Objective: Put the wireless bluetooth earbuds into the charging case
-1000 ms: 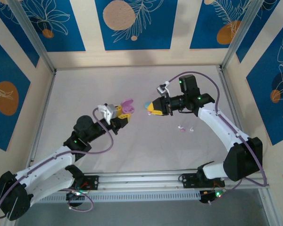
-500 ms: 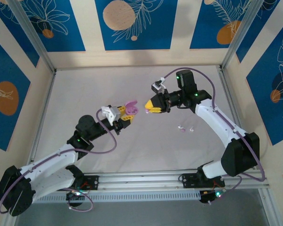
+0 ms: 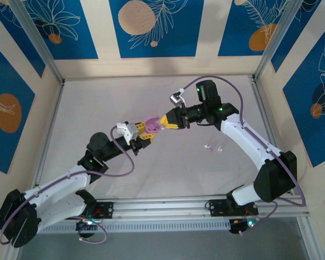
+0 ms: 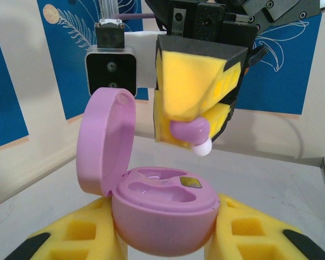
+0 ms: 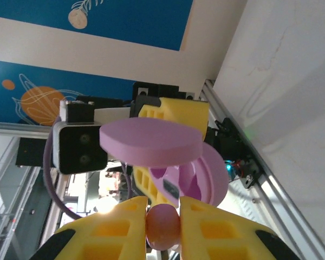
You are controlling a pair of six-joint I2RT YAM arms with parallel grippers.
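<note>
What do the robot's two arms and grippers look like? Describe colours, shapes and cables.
The left arm and right arm have white shells and black joint housings with small green lights. A lilac cable runs along each. The left gripper and right gripper have blocky yellow fingers with square cut-outs, and a white camera box beside them.
</note>
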